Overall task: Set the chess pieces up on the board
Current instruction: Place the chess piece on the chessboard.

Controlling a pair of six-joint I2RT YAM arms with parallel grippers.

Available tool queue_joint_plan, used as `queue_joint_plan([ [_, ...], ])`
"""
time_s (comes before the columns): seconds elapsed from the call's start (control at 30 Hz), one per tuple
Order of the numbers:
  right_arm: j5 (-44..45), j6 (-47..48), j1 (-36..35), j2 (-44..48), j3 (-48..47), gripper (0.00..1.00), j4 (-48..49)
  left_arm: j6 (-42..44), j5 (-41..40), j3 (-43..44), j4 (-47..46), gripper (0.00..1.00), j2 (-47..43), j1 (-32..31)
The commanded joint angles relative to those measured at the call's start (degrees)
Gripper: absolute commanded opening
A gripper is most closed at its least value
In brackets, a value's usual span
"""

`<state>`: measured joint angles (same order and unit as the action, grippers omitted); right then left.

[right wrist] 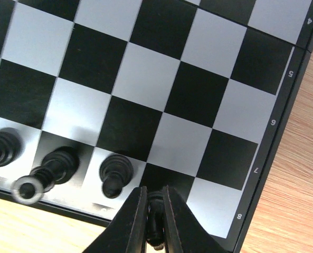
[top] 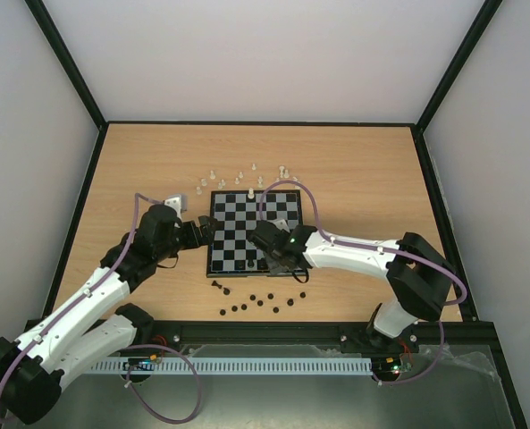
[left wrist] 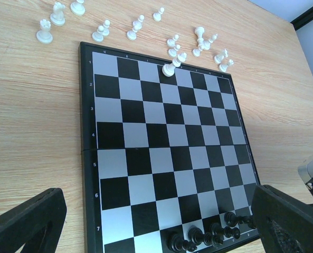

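Small black chess piece point(right wrist: 155, 232) clamped between the closed fingers of the right pincer point(right wrist: 154, 194), at the near-edge row of the flat black-and-silver checked chessboard point(top: 247, 228), next to other black pieces point(right wrist: 56, 167) standing in that row. Board lies mid light-wood tabletop point(top: 363, 179); loose black pieces point(top: 260, 302) off its near edge, white pieces point(left wrist: 101, 32) off its far edge, one white piece point(left wrist: 168, 69) on the far row. Left pincer point(top: 202, 234) spread wide, empty, at the board's left edge.

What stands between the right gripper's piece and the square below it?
Nothing visible. The right gripper holds a black piece over a dark back-row square that looks bare. The nearest placed piece stands on the next square, not touching.
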<state>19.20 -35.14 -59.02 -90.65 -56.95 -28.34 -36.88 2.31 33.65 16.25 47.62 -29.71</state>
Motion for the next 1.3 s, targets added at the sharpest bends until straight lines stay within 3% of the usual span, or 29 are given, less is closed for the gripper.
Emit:
queue_joint_plan([
  [0.0,0.0,0.3,1.3,0.8,1.8,0.10,-1.4,0.1,-0.7,0.3,1.1,0.99,-0.7,0.1],
  [0.77,-3.2,1.8,3.6,0.6,4.5,0.18,2.7,-0.1,-0.9,0.6,0.6,0.99,0.5,0.1],
  [1.13,-0.3,0.3,4.4,9.4,4.6,0.33,-2.0,-0.2,-1.1,0.8,0.6,0.99,0.8,0.1],
  [1.27,-4.2,0.9,4.2,14.1,4.5,0.35,-2.3,-0.2,-1.4,1.0,0.8,0.99,0.8,0.1],
])
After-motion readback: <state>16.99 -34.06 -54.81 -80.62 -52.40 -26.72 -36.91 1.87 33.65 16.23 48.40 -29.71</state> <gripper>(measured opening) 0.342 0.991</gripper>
